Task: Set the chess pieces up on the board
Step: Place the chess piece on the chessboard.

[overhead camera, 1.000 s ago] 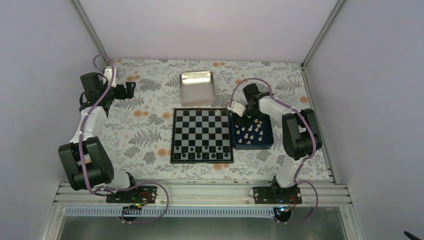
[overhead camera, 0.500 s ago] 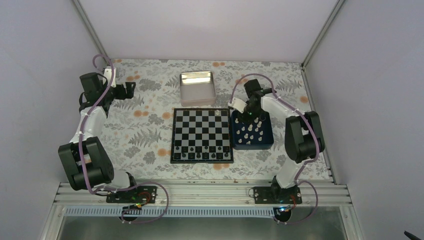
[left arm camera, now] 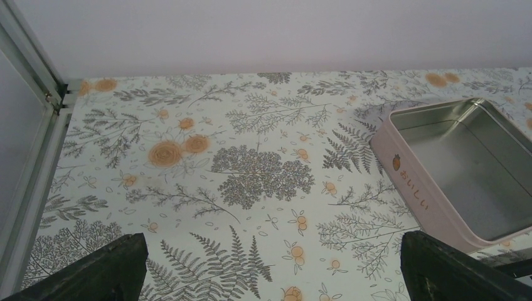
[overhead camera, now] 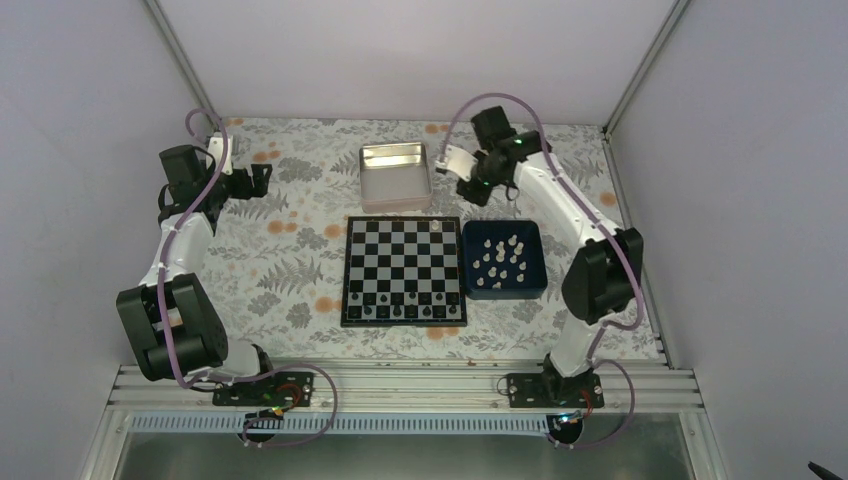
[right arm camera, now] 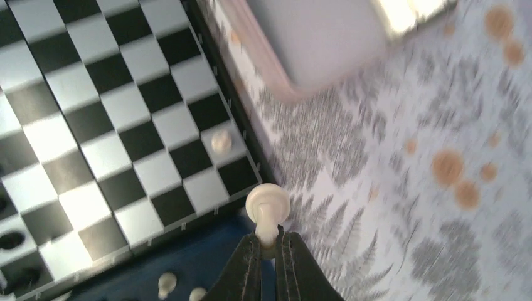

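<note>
Many pieces point(overhead camera: 499, 262) in blue tray point(overhead camera: 531, 286), right jaws pinching white piece point(right arm camera: 268, 204), left jaws spread.

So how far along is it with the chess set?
Early days. The dark pieces line the board's near edge, and one white piece stands at its far edge. The right gripper holds a second white piece; many more white pieces wait in the blue tray.

Shows black-and-white chequers on the board point(overhead camera: 404, 268), cream on the chess pieces point(overhead camera: 499, 262), dark blue on the right tray point(overhead camera: 532, 286). Shows grey ferns and orange flowers on the tablecloth point(overhead camera: 285, 260), silver inside the far tin point(overhead camera: 395, 180).
</note>
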{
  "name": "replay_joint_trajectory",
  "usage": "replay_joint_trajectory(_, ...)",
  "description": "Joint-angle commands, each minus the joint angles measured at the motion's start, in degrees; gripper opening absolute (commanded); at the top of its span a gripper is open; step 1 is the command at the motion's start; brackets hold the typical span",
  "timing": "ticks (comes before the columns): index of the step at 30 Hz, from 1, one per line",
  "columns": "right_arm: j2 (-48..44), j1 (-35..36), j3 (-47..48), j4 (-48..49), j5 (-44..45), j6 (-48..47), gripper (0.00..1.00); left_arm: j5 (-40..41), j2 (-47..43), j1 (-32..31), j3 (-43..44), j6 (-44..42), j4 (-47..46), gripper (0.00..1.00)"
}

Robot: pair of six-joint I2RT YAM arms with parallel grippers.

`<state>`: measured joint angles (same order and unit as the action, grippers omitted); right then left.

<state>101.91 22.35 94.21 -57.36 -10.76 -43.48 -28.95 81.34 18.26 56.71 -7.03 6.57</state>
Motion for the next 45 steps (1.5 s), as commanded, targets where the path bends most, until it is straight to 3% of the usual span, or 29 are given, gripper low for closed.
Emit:
replay_joint_trajectory(1,7.4,5.6,9.9,-4.2,0.5,-0.6,0.04,-0.5,-1.2,0.5,0.5,-0.5,-0.1,1.0)
replay_joint_trajectory(8,20.5,11.4,24.5,-7.4,-1.2,-1.2,0.04,-0.1,-1.2,0.5,0.3,-0.7,0.0,1.0)
replay_joint_trajectory(20,31.4,18.0,28.8,-3.9,0.2,-1.1,0.04,0.1,-1.3,0.5,0.1,-0.9,-0.2,1.0)
replay_joint_trajectory(45,36.9,20.2,33.0,1.0,0.0,-0.3,0.07,0.0,-1.4,0.6,-0.2,-0.9,-0.6,1.0)
